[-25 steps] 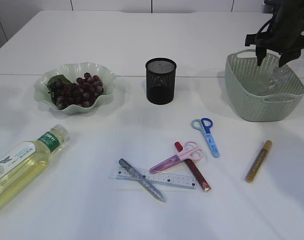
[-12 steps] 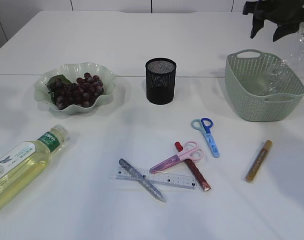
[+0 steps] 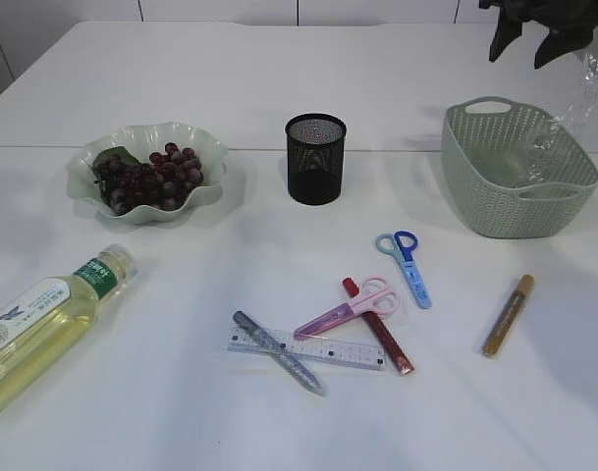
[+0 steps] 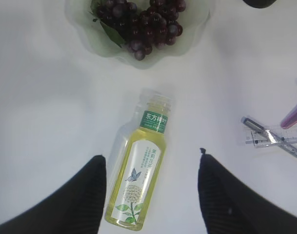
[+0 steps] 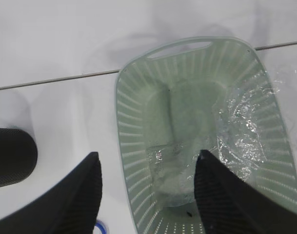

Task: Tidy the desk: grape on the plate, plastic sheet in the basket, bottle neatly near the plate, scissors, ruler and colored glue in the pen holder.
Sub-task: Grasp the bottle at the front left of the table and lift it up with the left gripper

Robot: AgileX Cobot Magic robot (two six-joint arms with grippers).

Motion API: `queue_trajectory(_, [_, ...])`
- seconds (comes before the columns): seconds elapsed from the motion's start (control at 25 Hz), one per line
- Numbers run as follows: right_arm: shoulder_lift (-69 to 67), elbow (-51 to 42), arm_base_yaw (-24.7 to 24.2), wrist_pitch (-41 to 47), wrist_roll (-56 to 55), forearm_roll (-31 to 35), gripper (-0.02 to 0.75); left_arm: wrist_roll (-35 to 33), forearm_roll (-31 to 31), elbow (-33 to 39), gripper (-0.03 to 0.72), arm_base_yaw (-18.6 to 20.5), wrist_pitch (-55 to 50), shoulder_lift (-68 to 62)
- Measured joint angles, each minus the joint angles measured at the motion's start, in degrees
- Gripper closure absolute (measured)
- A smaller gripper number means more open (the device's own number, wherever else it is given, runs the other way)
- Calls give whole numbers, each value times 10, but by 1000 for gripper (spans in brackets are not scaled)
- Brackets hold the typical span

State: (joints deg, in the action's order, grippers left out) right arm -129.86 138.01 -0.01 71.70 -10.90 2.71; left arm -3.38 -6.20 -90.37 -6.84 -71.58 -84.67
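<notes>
Your right hand (image 5: 147,195) hangs open and empty above the basket (image 3: 475,186). The plastic sheet (image 5: 246,131) lies inside but rides up the far wall, so it could spring out over the rim. Your left hand (image 4: 152,195), also open, hovers over the bottle (image 4: 138,185), which lies flat just below the plate (image 4: 85,29) of grapes (image 4: 143,22); a careless grip could roll it. The exterior and right wrist views show the pen holder (image 3: 315,157) left of the basket.

Left pincer (image 4: 150,192) fingers: black, broad, tapered, finely textured.
Right pincer (image 5: 147,190) fingers: same black finish; dark housing seen above.
</notes>
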Motion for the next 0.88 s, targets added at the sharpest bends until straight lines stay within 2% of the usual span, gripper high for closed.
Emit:
queue_trajectory(0.28, [52,-1,0,2,28,3,283,0,0,0,254,0,0,0])
queue_trajectory(0.44, [100,-34,0,2,37,5,283,0,0,0,254,0,0,0])
queue_trajectory(0.88, [304,-310,0,2,56,12,283,0,0,0,254,0,0,0])
